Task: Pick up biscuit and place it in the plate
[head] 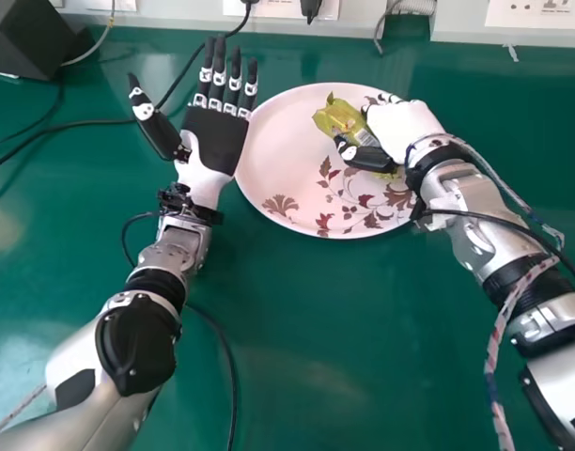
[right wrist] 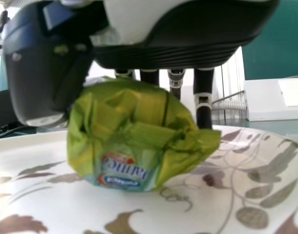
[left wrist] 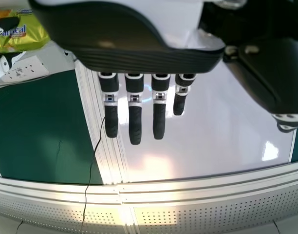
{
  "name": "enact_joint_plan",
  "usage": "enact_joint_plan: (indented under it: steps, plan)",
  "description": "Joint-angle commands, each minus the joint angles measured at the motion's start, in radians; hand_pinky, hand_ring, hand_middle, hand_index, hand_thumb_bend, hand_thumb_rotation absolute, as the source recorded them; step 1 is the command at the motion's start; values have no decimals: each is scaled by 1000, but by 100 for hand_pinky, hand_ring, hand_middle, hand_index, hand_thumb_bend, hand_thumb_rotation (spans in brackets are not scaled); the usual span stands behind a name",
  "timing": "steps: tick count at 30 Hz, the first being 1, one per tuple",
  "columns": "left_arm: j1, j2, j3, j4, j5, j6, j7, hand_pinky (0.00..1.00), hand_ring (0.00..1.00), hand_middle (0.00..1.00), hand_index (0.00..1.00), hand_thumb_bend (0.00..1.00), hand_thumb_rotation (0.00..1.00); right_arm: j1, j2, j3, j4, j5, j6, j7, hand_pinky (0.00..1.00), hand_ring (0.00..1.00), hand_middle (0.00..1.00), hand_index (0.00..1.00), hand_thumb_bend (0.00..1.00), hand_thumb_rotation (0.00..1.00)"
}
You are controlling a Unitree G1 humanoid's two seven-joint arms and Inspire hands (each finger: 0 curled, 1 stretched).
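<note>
The right hand (head: 400, 127) is over the right part of the pink flowered plate (head: 278, 150), its thumb and fingers round the yellow-green biscuit packet (head: 340, 116). In the right wrist view the right hand (right wrist: 203, 100) has the crumpled biscuit packet (right wrist: 134, 131) between thumb and fingers, low over the plate (right wrist: 37, 190); whether packet and plate touch is unclear. At the plate's left edge, the left hand (head: 215, 136) is palm up with straight, empty fingers. Those fingers also hang into the left wrist view, where the left hand (left wrist: 135, 117) is open and part of the packet (left wrist: 29, 36) appears.
Black cables (head: 67, 125) run across the green table (head: 316, 357) on the left and beneath the left forearm. A dark box (head: 29, 38) stands at the back left. White panels with sockets (head: 508, 23) line the table's far edge.
</note>
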Motion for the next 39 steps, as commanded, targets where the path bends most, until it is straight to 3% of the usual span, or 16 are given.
enact_joint_plan:
  steps: [1,10,11,12,13,16,27,39]
  plan:
    - [16,-10,5,-3,-18,-4,0,72,73,81,98,96,43,66,14,31,46,8,0,41,33,45,50,48,50,0]
    - [25,-30,-17,-10,-5,-118,10,73,74,82,99,95,41,73,8,30,19,21,9,52,30,46,49,49,51,0]
    - [27,-31,-19,-9,-2,-127,22,73,74,83,99,95,41,73,7,31,16,21,10,54,31,48,56,49,51,3]
    - [28,-31,-21,-8,-1,-135,31,73,74,83,99,95,41,74,7,31,14,21,11,53,32,50,61,56,71,2]
    - [29,-31,-22,-7,-2,-136,36,73,74,82,99,95,41,73,6,32,14,20,11,53,33,52,65,61,83,2]
    - [29,-28,-18,-4,-12,-107,29,72,74,83,99,95,42,71,3,33,13,21,11,51,39,59,73,67,91,3]
    - [35,-27,-20,-1,-6,-113,15,73,75,83,98,94,43,81,-25,10,-74,23,53,90,65,83,87,83,95,12]
    - [41,-25,-22,4,-2,-128,16,72,76,83,100,94,44,111,-50,-37,-195,30,89,116,69,88,91,84,97,14]
